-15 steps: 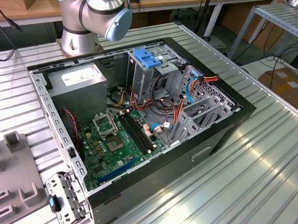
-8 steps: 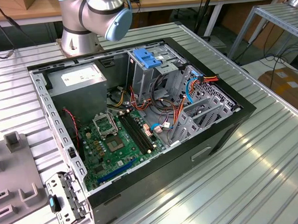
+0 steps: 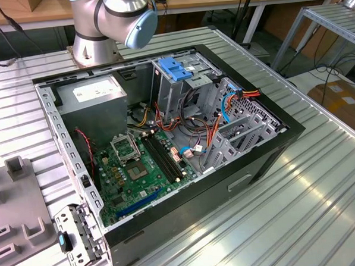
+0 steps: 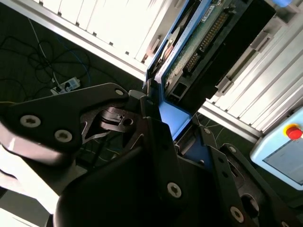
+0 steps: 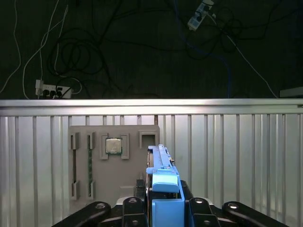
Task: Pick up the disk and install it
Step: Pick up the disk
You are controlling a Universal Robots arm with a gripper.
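The disk (image 5: 163, 182) stands on edge between my fingers in the first wrist view, its blue carrier rail facing the camera. In the second wrist view the disk (image 4: 191, 52) shows its green circuit-board side and a blue rail running along it. My gripper (image 5: 165, 208) is shut on the disk, with a black finger (image 5: 135, 208) pressed against each side. The black linkages of the gripper (image 4: 163, 118) close around the disk's blue end. The disk hangs above the ribbed metal table (image 5: 236, 156), over a grey fixture plate (image 5: 113, 161).
An open computer case (image 3: 256, 158) lies on the ribbed table, holding a motherboard (image 3: 143, 164), a grey power-supply box (image 3: 98, 92) and an upright metal cage with a blue top (image 3: 177, 70). The arm's base (image 3: 95, 42) stands behind it. The grey fixture plate (image 3: 14, 207) sits at the exterior view's left.
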